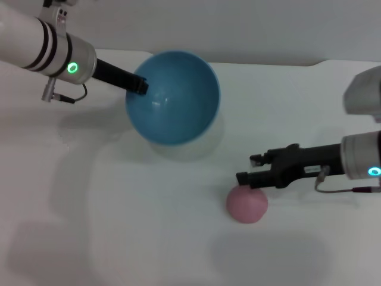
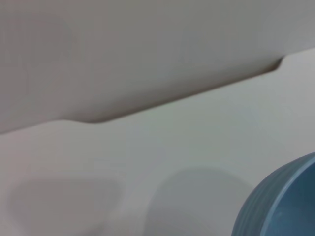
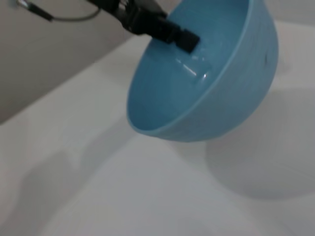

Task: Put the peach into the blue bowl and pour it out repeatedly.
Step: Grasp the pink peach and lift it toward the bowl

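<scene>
The blue bowl [image 1: 173,97] is held up off the white surface [image 1: 119,226] at the far left-centre, tilted so its opening faces toward the near right; its shadow lies on the surface beneath it. The left hand [image 1: 140,85] is clamped on the bowl's left rim, with one finger inside the wall. The bowl is empty.

The peach [image 1: 247,204] sits on the surface at the near right, well apart from the bowl. It is round, so no long axis shows, and no stem dimple can be made out. The right hand [image 1: 250,168] reaches in from the right just above and beyond the peach, fingers pointing left and set apart, gripping nothing; whether it touches the fruit cannot be told.

Open surface stretches between bowl and peach and across the whole near left. The surface's far edge runs close behind the bowl, with a stepped notch at the far right.

The right wrist view shows the bowl [image 3: 206,83] from its open side, its smooth inside bare, the left hand [image 3: 184,39] pinching the rim, and clear air under the bowl. The left wrist view catches only a slice of the bowl's outer wall [image 2: 280,201], the surface's far edge and the notch.
</scene>
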Action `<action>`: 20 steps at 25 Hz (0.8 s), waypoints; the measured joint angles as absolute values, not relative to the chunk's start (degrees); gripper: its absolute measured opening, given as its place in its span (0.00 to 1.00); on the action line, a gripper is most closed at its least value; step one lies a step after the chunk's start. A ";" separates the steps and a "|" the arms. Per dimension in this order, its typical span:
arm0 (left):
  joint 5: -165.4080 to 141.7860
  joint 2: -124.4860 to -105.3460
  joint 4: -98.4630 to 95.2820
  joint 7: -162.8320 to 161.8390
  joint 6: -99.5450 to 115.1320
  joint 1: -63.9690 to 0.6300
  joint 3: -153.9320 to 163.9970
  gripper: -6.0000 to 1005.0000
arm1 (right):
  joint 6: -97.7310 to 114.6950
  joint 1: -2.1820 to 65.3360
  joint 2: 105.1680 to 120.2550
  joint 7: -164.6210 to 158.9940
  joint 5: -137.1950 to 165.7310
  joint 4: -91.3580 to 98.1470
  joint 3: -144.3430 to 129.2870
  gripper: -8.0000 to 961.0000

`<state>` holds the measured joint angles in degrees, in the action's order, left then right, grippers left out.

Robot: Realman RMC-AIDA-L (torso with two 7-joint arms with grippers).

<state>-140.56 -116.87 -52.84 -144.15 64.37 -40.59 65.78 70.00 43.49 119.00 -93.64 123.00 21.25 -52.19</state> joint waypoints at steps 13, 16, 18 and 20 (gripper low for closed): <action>-147.23 -115.52 -53.90 -151.14 69.84 -41.34 65.55 0.00 | 67.25 44.36 119.38 -95.15 122.99 18.50 -56.82 0.72; -147.28 -115.67 -54.30 -150.97 70.31 -41.34 65.53 0.00 | 67.21 45.11 119.33 -98.99 123.20 17.84 -60.69 0.72; -147.30 -115.77 -54.40 -150.83 70.38 -41.38 65.51 0.00 | 66.88 45.33 119.30 -101.86 123.16 18.29 -64.69 0.71; -147.32 -115.78 -54.56 -150.79 70.44 -41.62 65.51 0.00 | 66.48 45.33 119.28 -103.43 123.00 18.99 -67.29 0.71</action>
<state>-147.32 -115.78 -54.56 -150.79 70.44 -41.62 65.51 66.48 45.33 119.28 -103.43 123.00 18.99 -67.29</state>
